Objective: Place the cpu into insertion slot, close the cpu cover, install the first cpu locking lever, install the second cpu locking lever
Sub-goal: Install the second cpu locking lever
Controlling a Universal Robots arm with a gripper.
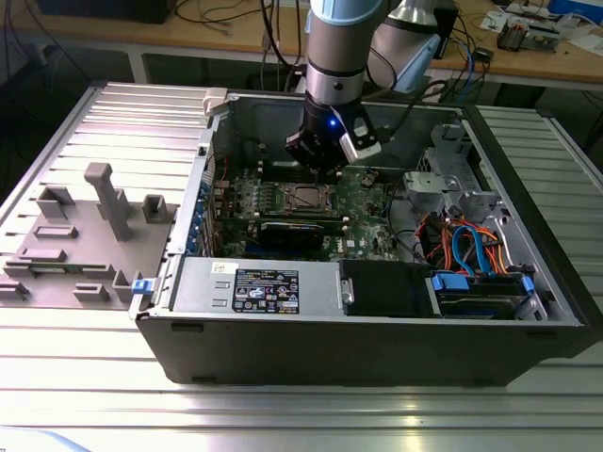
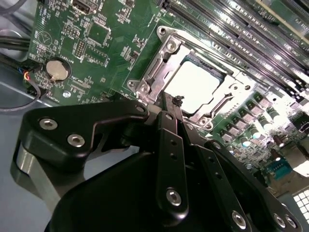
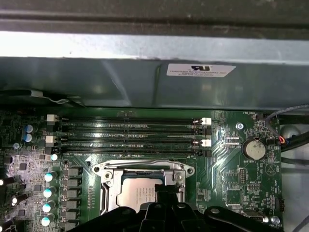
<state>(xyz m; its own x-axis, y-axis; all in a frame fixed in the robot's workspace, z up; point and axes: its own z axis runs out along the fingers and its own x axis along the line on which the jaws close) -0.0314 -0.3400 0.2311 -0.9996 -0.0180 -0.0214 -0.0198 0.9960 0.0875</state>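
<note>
The cpu [image 2: 195, 84] lies flat inside the insertion slot [image 2: 145, 89] on the green board [image 2: 120, 29], its pale metal top showing through the square window of the cpu cover [image 2: 166, 50], which appears to be folded down over it in both wrist views. So the first step looks done, and the cover seems to be closed or very nearly so. Whether either locking lever is latched cannot be told: thin metal bars run along the socket's edges, but their ends are partly hidden by the gripper. The gripper [image 2: 177, 100] hangs right over one edge of the socket, its black tip just beside, perhaps touching, the frame near a corner; the jaws appear drawn together into a narrow point with nothing held between them. In the first wrist view the same tip [image 3: 161, 193] overlaps the near side of the socket, with the long black memory slots [image 3: 130, 135] beyond it and a round silver coin battery [image 3: 254, 149] off to one side. In the exterior view the arm [image 1: 334, 56] reaches down into the open computer case [image 1: 377, 348], which lies on its side on the ribbed metal worktop [image 1: 283, 414], and a grey plastic fixture [image 1: 94, 235] sits on that view's left.
</note>
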